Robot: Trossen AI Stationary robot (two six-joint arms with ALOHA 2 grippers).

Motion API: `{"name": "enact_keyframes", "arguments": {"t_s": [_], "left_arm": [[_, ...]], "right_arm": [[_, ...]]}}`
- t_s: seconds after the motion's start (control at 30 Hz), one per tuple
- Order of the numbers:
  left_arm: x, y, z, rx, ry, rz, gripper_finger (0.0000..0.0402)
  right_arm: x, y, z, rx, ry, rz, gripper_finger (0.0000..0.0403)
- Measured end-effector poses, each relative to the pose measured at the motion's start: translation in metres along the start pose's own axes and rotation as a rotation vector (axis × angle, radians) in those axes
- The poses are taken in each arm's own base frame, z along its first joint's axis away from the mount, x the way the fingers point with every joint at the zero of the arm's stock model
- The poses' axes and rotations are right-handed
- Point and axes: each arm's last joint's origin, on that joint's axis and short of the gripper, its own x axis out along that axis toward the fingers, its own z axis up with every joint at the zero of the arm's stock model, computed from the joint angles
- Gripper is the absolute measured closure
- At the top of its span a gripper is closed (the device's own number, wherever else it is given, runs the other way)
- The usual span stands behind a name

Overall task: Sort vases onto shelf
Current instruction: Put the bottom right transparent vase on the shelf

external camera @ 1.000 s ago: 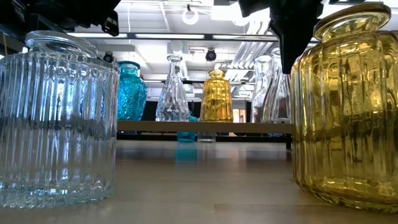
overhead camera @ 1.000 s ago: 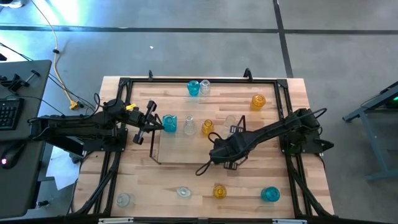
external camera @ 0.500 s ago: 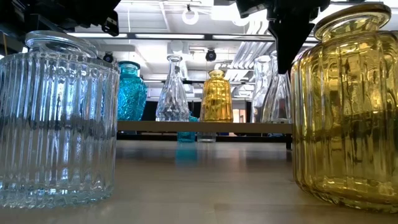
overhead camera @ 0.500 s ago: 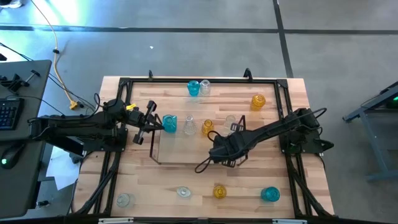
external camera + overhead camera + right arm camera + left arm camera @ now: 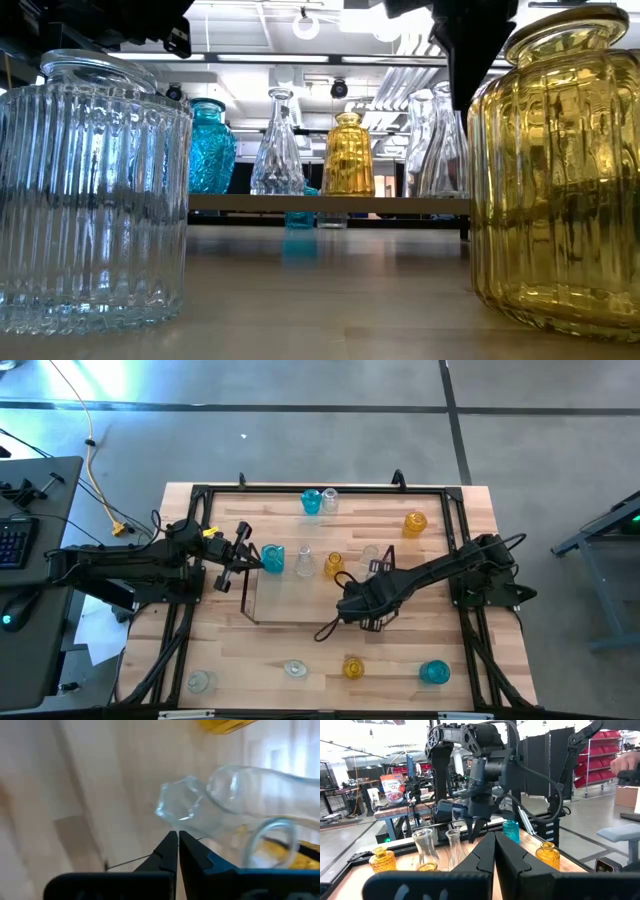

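The shelf lies mid-table, its light board inside a thin dark frame. On it stand a blue vase, a slender clear vase, an amber vase and clear vases. My right gripper points steeply down over the shelf, shut and holding nothing. Its tips are just short of a clear vase's mouth. My left gripper waits shut and about level at the shelf's left end, beside the blue vase.
More vases stand on the table. A blue, a clear and an amber one are near the far edge. Two clear, an amber and a blue one are along the near edge. A black frame rims the table.
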Motion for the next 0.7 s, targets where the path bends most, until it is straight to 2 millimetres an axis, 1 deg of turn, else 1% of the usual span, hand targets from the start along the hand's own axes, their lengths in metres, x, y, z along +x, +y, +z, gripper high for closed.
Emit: {"name": "enact_keyframes", "arguments": {"t_s": [0.17, 0.4, 0.7], "left_arm": [[0.0, 0.0, 0.0, -0.001, 0.0, 0.0, 0.0401], [0.0, 0.0, 0.0, -0.001, 0.0, 0.0, 0.0401], [0.0, 0.0, 0.0, 0.0, 0.0, 0.0, 0.0401]], "right_arm": [[0.006, -0.001, 0.001, 0.009, 0.014, -0.004, 0.0402], [0.008, -0.01, 0.005, 0.049, 0.007, -0.025, 0.0402], [0.008, -0.011, 0.005, 0.047, -0.001, -0.049, 0.0402]]}}
